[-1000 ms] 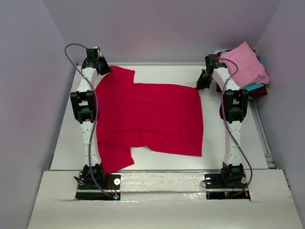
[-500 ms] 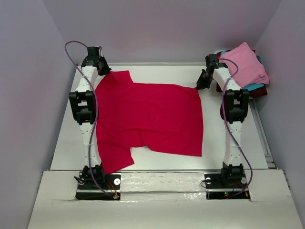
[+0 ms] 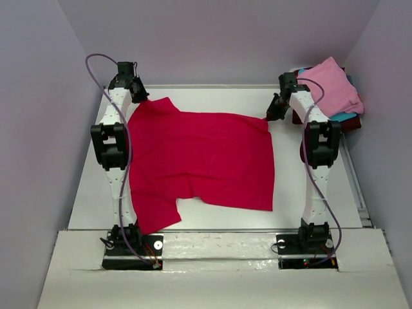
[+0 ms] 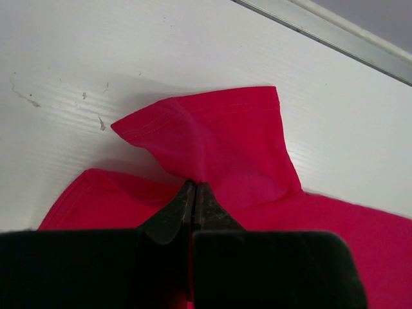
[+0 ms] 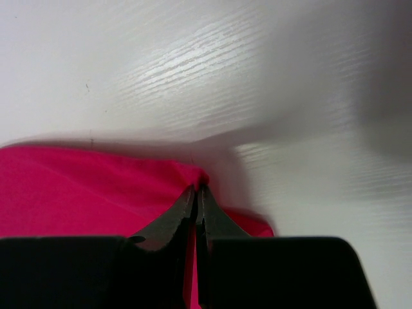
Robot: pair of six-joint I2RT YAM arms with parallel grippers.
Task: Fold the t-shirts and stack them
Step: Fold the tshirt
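Observation:
A crimson-red t-shirt (image 3: 199, 158) lies spread flat across the white table (image 3: 283, 199). My left gripper (image 3: 143, 101) is shut on its far left sleeve and shoulder. In the left wrist view the gripper (image 4: 194, 187) pinches the cloth at the base of the sleeve (image 4: 219, 129). My right gripper (image 3: 270, 116) is shut on the shirt's far right corner. In the right wrist view the gripper (image 5: 197, 189) holds a raised pinch of the red hem (image 5: 96, 187). A light pink shirt (image 3: 331, 87) lies on a teal one (image 3: 344, 116) and a dark maroon one (image 3: 351, 124) at the far right.
The pile of shirts sits off the table's far right corner, just behind my right arm. Grey walls (image 3: 38, 129) close in on both sides and behind. A metal rail (image 3: 219, 230) runs along the table's near edge.
My left gripper has drawn the far left sleeve a little outward and nearer, so the sleeve is more bunched. The right gripper and corner have barely moved.

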